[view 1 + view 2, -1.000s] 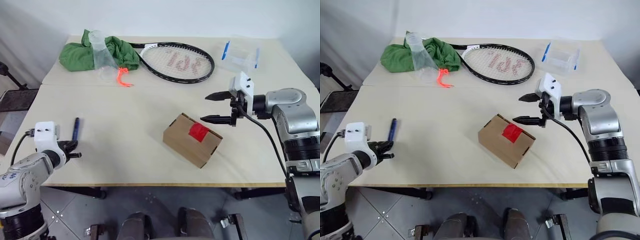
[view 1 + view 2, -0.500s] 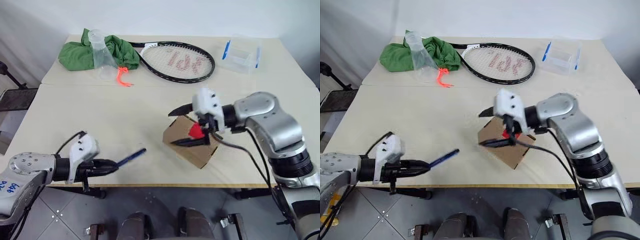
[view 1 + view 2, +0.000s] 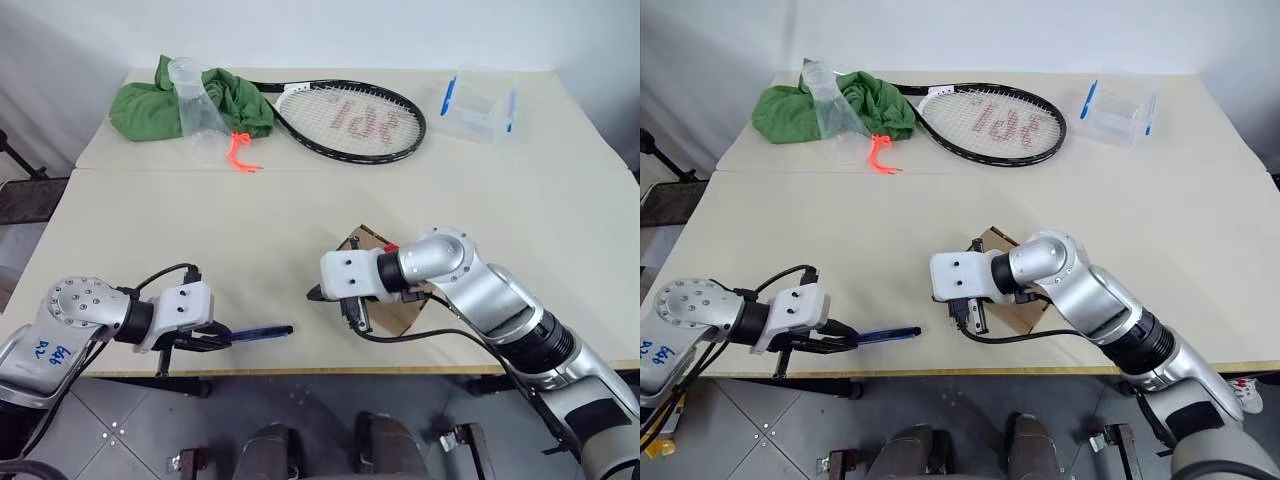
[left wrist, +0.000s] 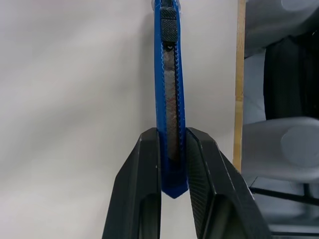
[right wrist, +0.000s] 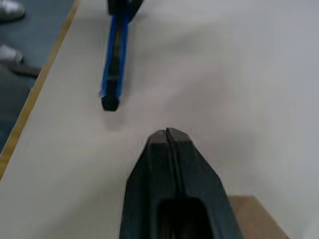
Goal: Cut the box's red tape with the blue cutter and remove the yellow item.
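The blue cutter (image 3: pixel 262 331) is clamped in my left gripper (image 3: pixel 220 337) low over the table's front edge, its free end pointing right toward the box. In the left wrist view the cutter (image 4: pixel 168 94) runs between both fingers (image 4: pixel 144 164). My right gripper (image 3: pixel 312 294) is shut on nothing and points left, just left of the box (image 3: pixel 366 240). My right arm covers most of that brown cardboard box. A sliver of the red tape (image 3: pixel 390 247) peeks out beside the arm. The right wrist view shows the shut fingers (image 5: pixel 168 149) a short way from the cutter (image 5: pixel 113 64). The yellow item is hidden.
At the back of the table lie a tennis racket (image 3: pixel 350 120), a green cloth (image 3: pixel 150 100) with a clear plastic cup (image 3: pixel 195 105) on it, an orange cord (image 3: pixel 240 155), and a clear container with blue clips (image 3: pixel 480 100). The table's front edge (image 3: pixel 300 370) runs just below both grippers.
My right gripper has shut and swung left and down across the box, now covering it. My left gripper has rolled and carried the cutter a little to the right.
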Robot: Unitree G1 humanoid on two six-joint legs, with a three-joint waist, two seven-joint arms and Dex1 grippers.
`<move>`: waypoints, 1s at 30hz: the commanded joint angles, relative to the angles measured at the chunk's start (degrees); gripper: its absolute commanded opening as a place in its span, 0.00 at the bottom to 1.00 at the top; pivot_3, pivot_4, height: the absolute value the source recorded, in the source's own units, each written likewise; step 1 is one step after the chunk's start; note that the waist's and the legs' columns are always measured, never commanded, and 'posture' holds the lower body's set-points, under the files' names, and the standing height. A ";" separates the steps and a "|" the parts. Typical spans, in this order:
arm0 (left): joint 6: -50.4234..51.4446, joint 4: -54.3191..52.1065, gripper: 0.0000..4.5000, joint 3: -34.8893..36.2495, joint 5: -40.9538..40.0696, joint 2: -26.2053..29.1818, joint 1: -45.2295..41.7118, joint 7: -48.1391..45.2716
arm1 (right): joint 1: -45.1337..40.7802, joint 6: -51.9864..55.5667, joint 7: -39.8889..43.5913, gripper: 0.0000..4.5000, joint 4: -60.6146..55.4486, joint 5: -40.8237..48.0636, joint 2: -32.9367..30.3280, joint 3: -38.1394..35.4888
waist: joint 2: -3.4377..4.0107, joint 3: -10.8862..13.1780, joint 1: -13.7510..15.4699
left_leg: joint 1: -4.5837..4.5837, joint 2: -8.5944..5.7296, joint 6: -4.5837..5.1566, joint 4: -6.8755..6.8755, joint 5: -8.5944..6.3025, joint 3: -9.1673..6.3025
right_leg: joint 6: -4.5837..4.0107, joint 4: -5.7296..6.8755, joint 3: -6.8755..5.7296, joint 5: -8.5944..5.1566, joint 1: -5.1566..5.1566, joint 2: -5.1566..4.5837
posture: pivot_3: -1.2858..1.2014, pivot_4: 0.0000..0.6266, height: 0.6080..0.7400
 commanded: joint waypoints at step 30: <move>0.49 -1.53 0.09 -3.42 1.61 -2.23 -2.27 -1.37 | -0.25 -18.76 4.22 0.01 18.00 -11.93 13.97 8.93 | -0.09 -0.01 -0.15 | 0.14 0.01 0.02 0.06 0.01 -0.05 | 0.00 0.18 0.00 -0.01 0.10 0.00 | 0.52 0.24 1.00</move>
